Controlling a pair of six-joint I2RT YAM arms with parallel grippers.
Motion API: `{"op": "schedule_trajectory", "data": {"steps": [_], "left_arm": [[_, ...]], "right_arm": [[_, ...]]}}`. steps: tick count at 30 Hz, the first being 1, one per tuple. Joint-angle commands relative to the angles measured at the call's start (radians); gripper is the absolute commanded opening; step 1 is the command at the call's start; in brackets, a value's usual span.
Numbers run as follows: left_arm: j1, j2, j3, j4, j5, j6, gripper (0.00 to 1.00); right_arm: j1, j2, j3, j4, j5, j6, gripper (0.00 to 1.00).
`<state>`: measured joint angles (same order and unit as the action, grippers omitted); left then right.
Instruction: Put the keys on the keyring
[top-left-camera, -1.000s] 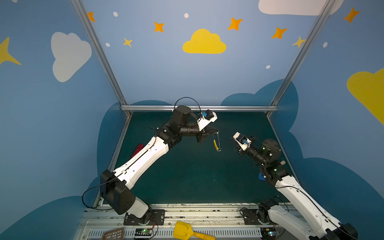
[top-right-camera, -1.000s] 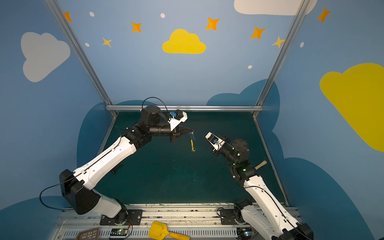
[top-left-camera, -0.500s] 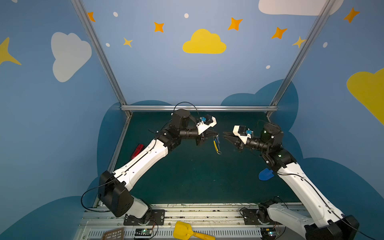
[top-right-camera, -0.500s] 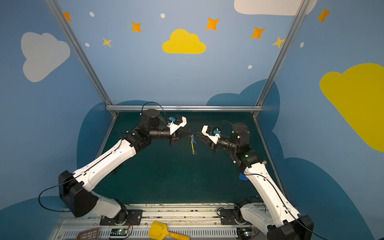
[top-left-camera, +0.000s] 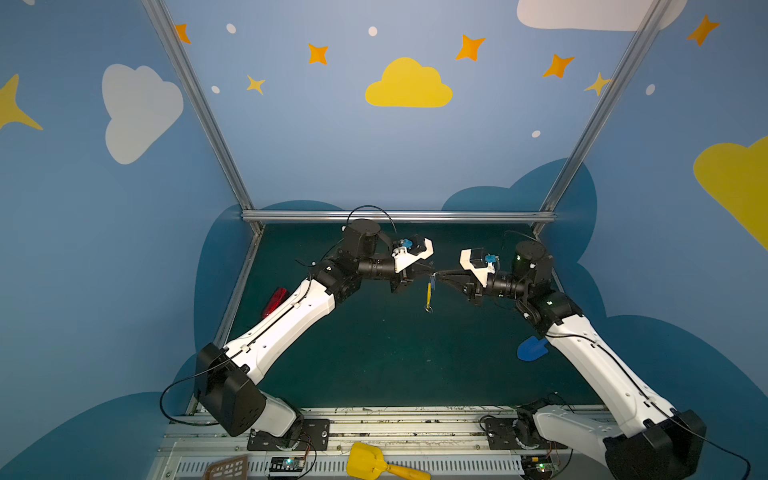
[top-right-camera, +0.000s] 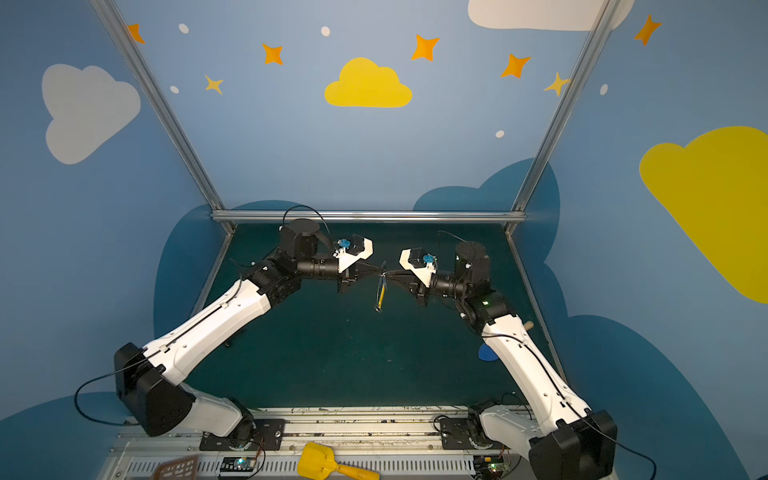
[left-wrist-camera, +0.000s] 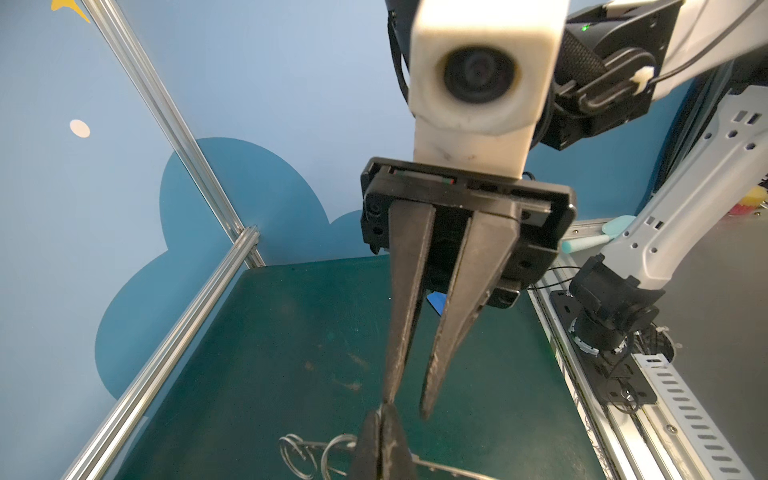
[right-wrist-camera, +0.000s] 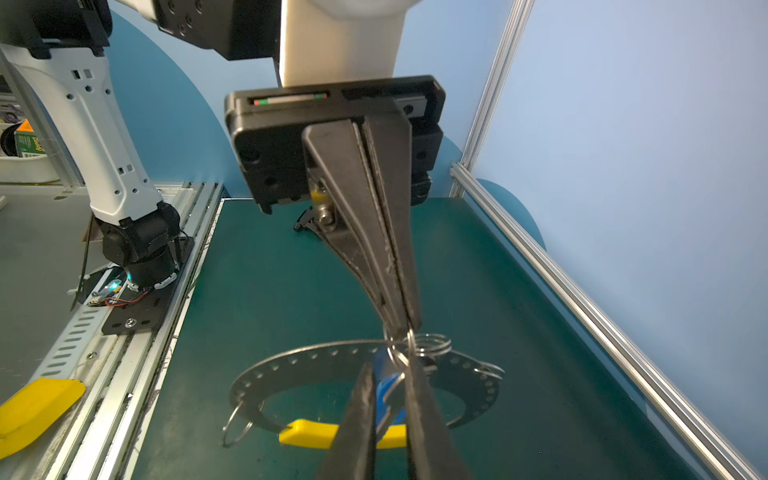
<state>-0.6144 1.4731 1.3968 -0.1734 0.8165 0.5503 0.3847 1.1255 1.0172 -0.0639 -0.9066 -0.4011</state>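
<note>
The keyring (right-wrist-camera: 266, 374), a grey studded hoop with a yellow arc (right-wrist-camera: 307, 432) and a small wire loop (right-wrist-camera: 235, 428), hangs in mid-air above the mat in both top views (top-left-camera: 428, 293) (top-right-camera: 380, 293). My left gripper (top-left-camera: 432, 272) (left-wrist-camera: 380, 440) is shut on the hoop's top rim. The keys' blue tag (right-wrist-camera: 388, 395) hangs from a small ring at that spot. My right gripper (right-wrist-camera: 390, 361) (top-left-camera: 440, 275) meets the left tip to tip. Its jaws stand narrowly apart, the tag shows through the gap, and in the left wrist view nothing is pinched between them.
A blue toy shovel (top-left-camera: 532, 348) lies on the green mat under the right arm. A red object (top-left-camera: 274, 301) sits by the left rail. A yellow scoop (top-left-camera: 370, 461) and a brown grid piece (top-left-camera: 226, 467) rest on the front frame. Metal rails (top-left-camera: 395, 216) border the mat.
The right arm swung in from the right to the hanging keyring while its jaws narrowed. The left gripper kept its hold and barely moved.
</note>
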Motion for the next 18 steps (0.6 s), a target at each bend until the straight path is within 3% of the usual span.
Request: {"op": "schedule_trajectory", "data": {"steps": [1,9,18], "left_arm": [[-0.007,-0.016,0.030,-0.024,0.024,0.035,0.03],[-0.016,-0.016,0.036,-0.029,0.018,0.049,0.03],[-0.018,-0.021,0.035,-0.041,0.013,0.065,0.03]], "right_arm": [[-0.002,0.011,0.032,0.027,-0.020,0.025,0.16],[0.000,0.032,0.008,0.084,-0.052,0.063,0.16],[0.000,0.035,0.004,0.078,-0.079,0.066,0.09]]}}
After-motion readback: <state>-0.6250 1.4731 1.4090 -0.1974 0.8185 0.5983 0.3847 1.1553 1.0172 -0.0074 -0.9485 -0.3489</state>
